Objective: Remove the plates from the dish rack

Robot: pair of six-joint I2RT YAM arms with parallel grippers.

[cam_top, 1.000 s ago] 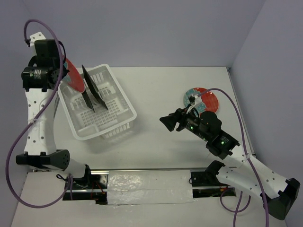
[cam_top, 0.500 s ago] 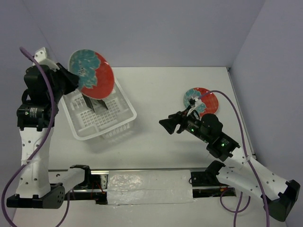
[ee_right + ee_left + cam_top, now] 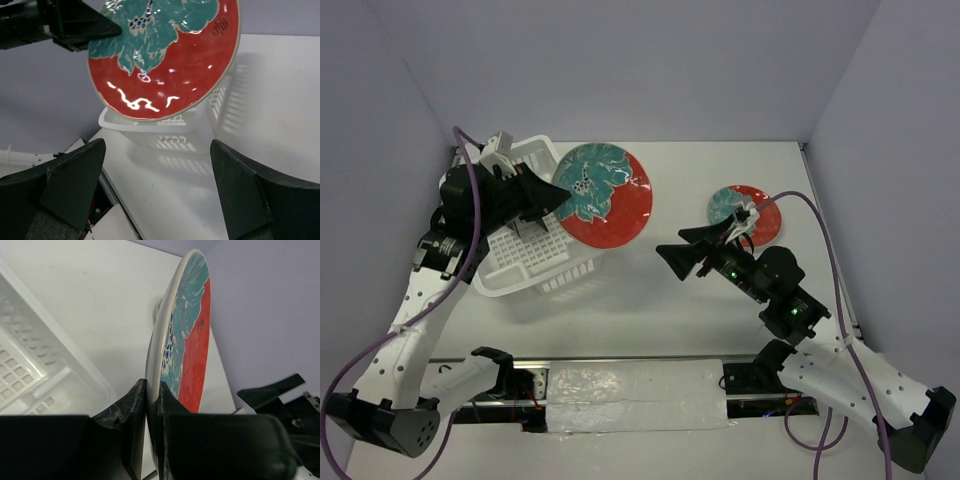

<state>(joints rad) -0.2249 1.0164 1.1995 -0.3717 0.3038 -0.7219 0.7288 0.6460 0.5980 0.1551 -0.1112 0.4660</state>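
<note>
The left tool grips the rim of the round red-and-teal plate, tilted in the air beside the dish rack, while the right tool stands wide open, empty, facing it.

The larger round plate is glossy red, overlaid on one side with a teal floral pattern touched with white and small dark dots, and its rim edge is off-white; the smaller round plate carries the same red, teal and white. The dish rack is plain white, the table white too, and the walls pale lavender. The left gripper and the right gripper are black, the arms white with black joints, the cables purple, and small green lights glow on the right arm.
</note>
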